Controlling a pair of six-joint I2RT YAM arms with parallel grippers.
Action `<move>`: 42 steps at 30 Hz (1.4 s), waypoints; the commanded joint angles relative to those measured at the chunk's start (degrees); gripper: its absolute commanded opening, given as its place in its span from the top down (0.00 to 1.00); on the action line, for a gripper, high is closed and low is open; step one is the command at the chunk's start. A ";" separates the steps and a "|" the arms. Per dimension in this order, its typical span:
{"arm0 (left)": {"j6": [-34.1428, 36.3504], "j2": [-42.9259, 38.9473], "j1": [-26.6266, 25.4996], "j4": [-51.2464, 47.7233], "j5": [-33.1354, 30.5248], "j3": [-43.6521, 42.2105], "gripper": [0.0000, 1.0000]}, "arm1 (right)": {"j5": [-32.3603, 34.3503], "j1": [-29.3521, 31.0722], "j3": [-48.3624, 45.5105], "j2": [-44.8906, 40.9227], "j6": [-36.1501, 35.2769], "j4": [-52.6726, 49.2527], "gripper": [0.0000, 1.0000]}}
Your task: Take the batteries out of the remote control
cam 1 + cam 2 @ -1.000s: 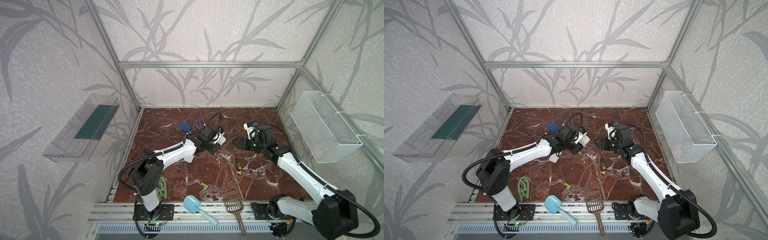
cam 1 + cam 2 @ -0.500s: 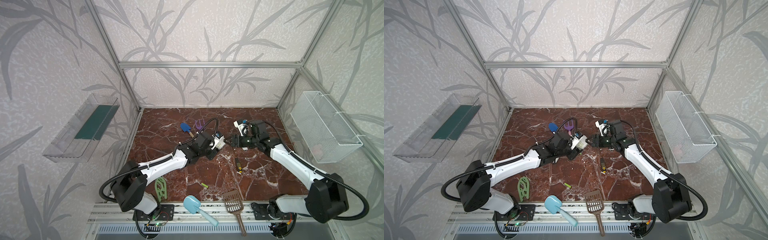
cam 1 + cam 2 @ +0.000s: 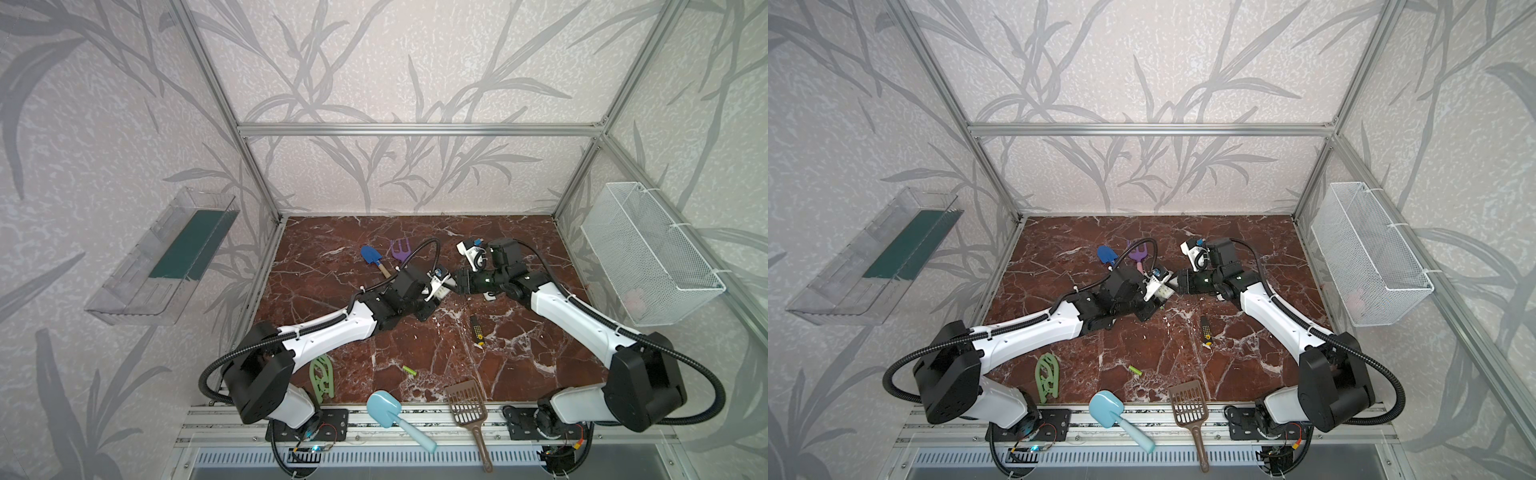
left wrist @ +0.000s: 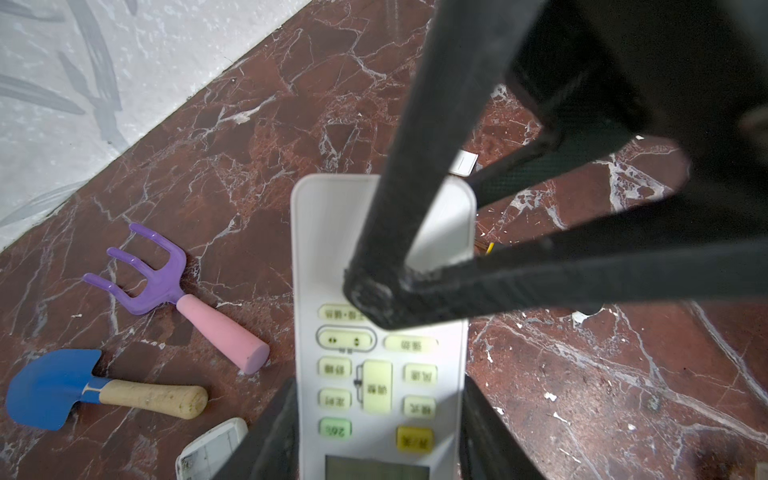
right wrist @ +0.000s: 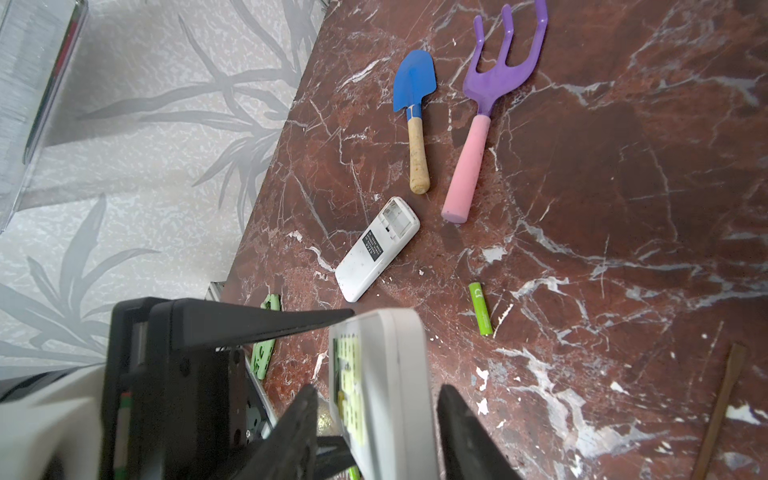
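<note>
White plastic, button face toward the left wrist camera: the remote control (image 4: 332,232) hung above the middle of the marble table (image 3: 332,237). Its display end was clamped at the edges by the left gripper (image 4: 378,392).

The change was at its other end. A second before, the right gripper (image 5: 376,397) stood well apart from it. Now its jaws bracketed the free end, one finger across the buttons and one behind the back. Whether they already pinched the case could not be told; a thin gap seemed to remain at the back finger.

My reading was that both arms now shared the remote, probably so the right could take it over from the left. The battery door faced away and was hidden, so any cells inside went unseen.

Two lime-green cells were already out. A loose battery (image 3: 409,370) lay near the table's front edge, unmoved since the earlier frame. A second battery (image 5: 481,309) lay near a spare remote (image 5: 377,249), which lay face down with its compartment open and empty.

The left arm had raised its gripper a little near the centre over that second. The screwdriver (image 3: 477,332) had not shifted.
</note>
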 commanded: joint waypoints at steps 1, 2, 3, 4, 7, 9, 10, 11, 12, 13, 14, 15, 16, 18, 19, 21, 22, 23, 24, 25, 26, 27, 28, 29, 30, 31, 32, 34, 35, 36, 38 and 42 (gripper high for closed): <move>1.94 -2.33 -0.60 1.81 -1.98 -0.72 0.61 | -0.59 0.24 2.46 0.90 -0.06 0.88 0.62; 2.21 -2.46 -0.71 1.92 -2.27 -0.83 0.61 | -0.86 0.24 2.71 1.11 -0.31 0.73 0.64; 2.29 -2.50 -0.77 2.05 -2.71 -0.97 0.61 | -1.22 0.24 2.92 1.29 -0.41 0.71 0.66; 2.37 -2.66 -0.89 2.40 -3.28 -1.10 0.61 | -1.56 0.24 3.02 1.45 -0.45 0.69 0.68; 2.74 -3.07 -1.00 3.08 -3.93 -1.54 0.61 | -1.54 0.20 3.57 1.73 -1.31 -0.44 0.71; 3.05 -3.30 -1.01 3.49 -3.99 -1.73 0.61 | -1.85 0.24 3.61 1.81 -1.38 -0.65 0.72; 3.10 -3.43 -1.07 3.67 -4.20 -1.83 0.61 | -2.08 0.24 3.73 1.95 -1.50 -0.72 0.73; 3.26 -3.41 -1.11 3.77 -4.25 -1.90 0.61 | -2.34 0.24 3.81 2.08 -1.60 -0.85 0.75; 3.35 -3.41 -1.08 3.77 -4.40 -1.89 0.61 | -2.57 0.24 3.83 2.13 -1.71 -0.78 0.76; 3.36 -3.40 -1.08 3.84 -4.68 -1.90 0.61 | -2.89 0.24 3.83 2.17 -1.72 -0.59 0.78; 3.53 -3.35 -1.08 3.94 -4.73 -1.99 0.61 | -3.04 0.19 3.81 2.17 -1.80 -0.54 0.80; 3.62 -3.28 -1.08 3.94 -4.94 -1.99 0.61 | -3.20 0.22 3.83 2.18 -2.18 -0.58 0.81; 3.46 -3.15 -1.09 4.02 -5.29 -2.03 0.61 | -3.44 0.20 3.77 2.11 -2.60 -0.40 0.82; 2.99 -3.04 -1.08 4.57 -5.60 -2.34 0.60 | -4.32 0.22 3.34 1.75 -4.00 0.66 0.86; 2.47 -2.95 -1.01 4.90 -5.87 -2.60 0.59 | -4.53 0.24 2.91 1.37 -4.79 1.45 0.88; 1.69 -2.69 -1.01 5.15 -5.90 -2.50 0.56 | -4.25 0.23 1.81 0.49 -6.37 3.13 0.90; 1.16 -2.54 -1.00 5.04 -6.09 -2.39 0.53 | -3.44 0.19 1.35 0.00 -7.45 3.61 0.91; 0.70 -2.54 -0.95 4.92 -6.14 -2.21 0.49 | -2.66 0.24 1.05 -0.48 -8.82 3.68 0.91; 0.26 -2.48 -0.91 4.82 -6.41 -2.08 0.42 | -1.88 0.22 0.79 -0.92 -10.06 3.68 0.92; -1.82 -2.54 -0.91 4.77 -8.21 -2.07 0.34 | -0.68 0.24 0.39 -1.43 -11.76 3.52 0.93; -3.22 -2.91 -0.76 5.35 -9.08 -2.39 0.26 | 0.65 0.24 -0.09 -2.01 -13.30 3.81 0.93; -3.59 -3.30 -0.56 5.83 -9.35 -2.81 0.21 | 1.66 0.23 -0.64 -2.50 -14.74 4.41 0.94; -4.26 -3.92 -0.23 6.19 -9.63 -3.21 0.18 | 2.70 0.24 -1.63 -3.18 -16.26 5.57 0.95; -5.25 -4.68 0.39 6.41 -9.26 -3.66 0.14 | 3.62 0.24 -2.89 -4.10 -17.77 7.13 0.96; -6.30 -5.44 1.09 6.36 -8.59 -3.82 0.13 | 4.56 0.31 -4.07 -4.95 -19.54 8.51 0.97; -7.76 -6.36 1.94 6.25 -7.90 -4.12 0.12 | 5.96 0.40 -5.44 -6.02 -21.23 10.09 0.98; -9.47 -7.37 2.92 6.11 -6.88 -4.34 0.10 | 7.10 0.39 -6.74 -7.15 -23.32 11.59 0.98; -12.72 -9.28 4.78 5.22 -5.25 -4.44 0.09 | 9.13 0.78 -8.79 -8.93 -27.22 13.71 0.99; -14.47 -10.16 5.86 4.33 -4.66 -4.34 0.08 | 9.94 1.06 -9.65 -9.79 -29.53 14.51 0.99; -16.05 -10.73 6.71 3.27 -3.97 -3.89 0.07 | 10.66 1.31 -10.24 -10.37 -31.45 15.07 0.99; -19.69 -11.99 8.62 -0.18 -1.91 -2.81 0.06 | 12.23 1.72 -11.38 -11.36 -35.39 16.01 0.99; -25.90 -13.55 10.68 -5.48 1.73 -0.74 0.00 | 12.90 3.19 -14.57 -13.20 -43.88 21.31 1.00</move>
